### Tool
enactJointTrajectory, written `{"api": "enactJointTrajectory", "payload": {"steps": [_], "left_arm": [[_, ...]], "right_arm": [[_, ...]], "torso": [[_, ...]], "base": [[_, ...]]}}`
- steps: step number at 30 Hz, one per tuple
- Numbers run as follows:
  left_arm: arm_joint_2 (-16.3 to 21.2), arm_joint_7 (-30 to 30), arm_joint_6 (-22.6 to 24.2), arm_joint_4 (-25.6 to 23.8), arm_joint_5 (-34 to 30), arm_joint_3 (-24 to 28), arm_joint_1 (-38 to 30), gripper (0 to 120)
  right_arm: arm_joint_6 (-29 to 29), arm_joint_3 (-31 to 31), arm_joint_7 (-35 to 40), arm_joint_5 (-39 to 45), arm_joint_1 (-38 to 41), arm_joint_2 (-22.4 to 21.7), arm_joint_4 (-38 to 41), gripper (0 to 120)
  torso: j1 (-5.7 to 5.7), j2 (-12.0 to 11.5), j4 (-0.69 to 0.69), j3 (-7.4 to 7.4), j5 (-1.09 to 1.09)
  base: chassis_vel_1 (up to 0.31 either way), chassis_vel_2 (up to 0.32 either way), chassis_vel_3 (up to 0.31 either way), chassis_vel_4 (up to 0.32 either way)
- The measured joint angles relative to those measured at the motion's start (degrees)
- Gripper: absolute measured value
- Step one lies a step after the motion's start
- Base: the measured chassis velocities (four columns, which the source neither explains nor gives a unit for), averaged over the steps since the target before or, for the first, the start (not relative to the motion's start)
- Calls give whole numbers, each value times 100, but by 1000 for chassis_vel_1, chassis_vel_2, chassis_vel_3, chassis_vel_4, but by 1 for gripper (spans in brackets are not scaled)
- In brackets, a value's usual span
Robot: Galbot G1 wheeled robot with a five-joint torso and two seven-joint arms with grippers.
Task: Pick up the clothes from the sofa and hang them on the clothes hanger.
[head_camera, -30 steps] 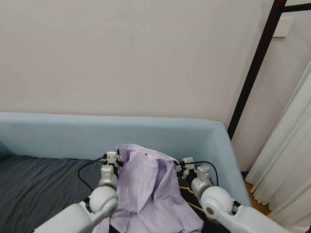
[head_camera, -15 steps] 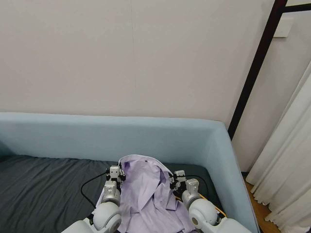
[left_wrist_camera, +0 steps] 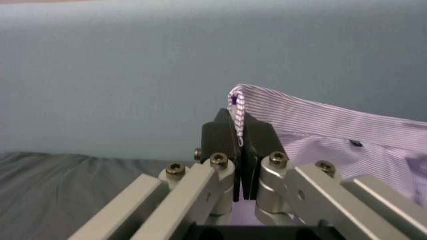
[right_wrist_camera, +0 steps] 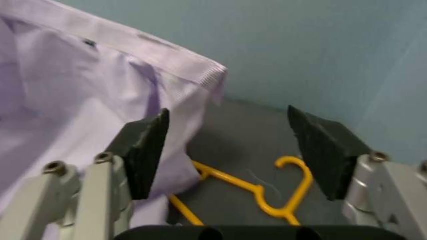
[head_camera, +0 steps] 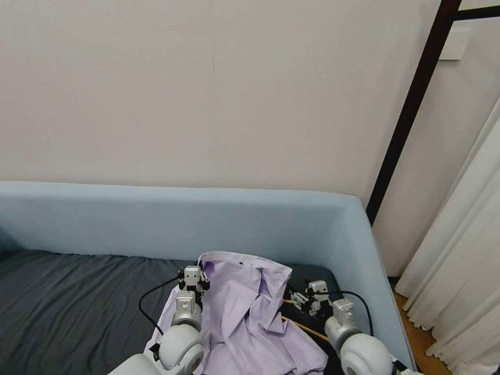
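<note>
R end effector (right_wrist_camera: 230, 145) released, now spread; L end effector (left_wrist_camera: 240, 135) pinches shirt (head_camera: 242, 312); hanger (right_wrist_camera: 230, 181) prob. half-hidden.

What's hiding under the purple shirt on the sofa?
A yellow hanger pokes out from under the purple shirt, lying on the dark sofa seat. Its hook and some of its arms show; the rest is covered by cloth.

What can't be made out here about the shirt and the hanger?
Hanger: in the right wrist view, beyond the open right gripper, its far end runs under the shirt.
Shirt's lower part: in the head view the bottom edge cuts it off.
Cloth inside the left gripper: in the left wrist view its shut fingers cover the pinch.
</note>
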Motion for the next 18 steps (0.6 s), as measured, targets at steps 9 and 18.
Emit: {"api": "enactJointTrajectory", "payload": {"steps": [9, 18], "left_arm": [[262, 265, -153, -332, 49, 195, 220, 0], [375, 353, -222, -489, 23, 282, 218, 0]], "right_arm": [[-1404, 74, -1633, -537, 163, -385, -804, 100], [-1429, -389, -1958, -653, 1020, -5, -1997, 100]], "torso": [[0, 0, -1, 0, 1], [0, 0, 2, 1, 0]], "base": [[0, 0, 0, 0], [0, 0, 0, 0]]}}
